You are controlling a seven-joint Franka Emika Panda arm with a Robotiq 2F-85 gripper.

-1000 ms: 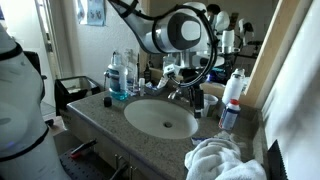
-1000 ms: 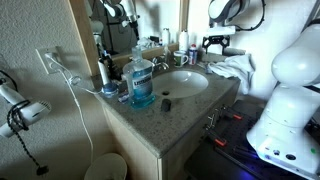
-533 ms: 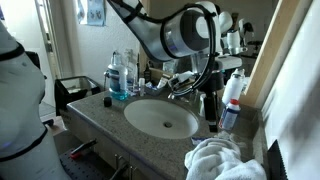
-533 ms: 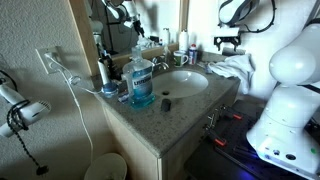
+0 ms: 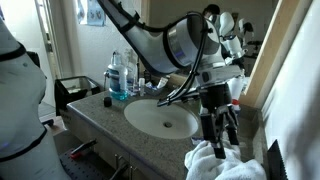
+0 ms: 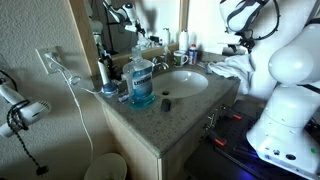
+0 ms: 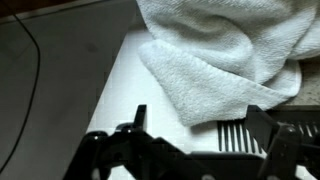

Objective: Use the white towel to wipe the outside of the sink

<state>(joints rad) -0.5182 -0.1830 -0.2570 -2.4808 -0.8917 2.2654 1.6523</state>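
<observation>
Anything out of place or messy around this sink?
Only the white towel: it lies crumpled in a heap at the end of the counter beside the sink. The open gripper hangs just above it. No spill or damage shows.

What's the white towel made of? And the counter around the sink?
White towel: soft cloth, probably cotton terry, because its surface looks fuzzy and nubby with thick folds. Counter: smooth and speckled grey-brown, which looks like granite or an imitation of it.
</observation>
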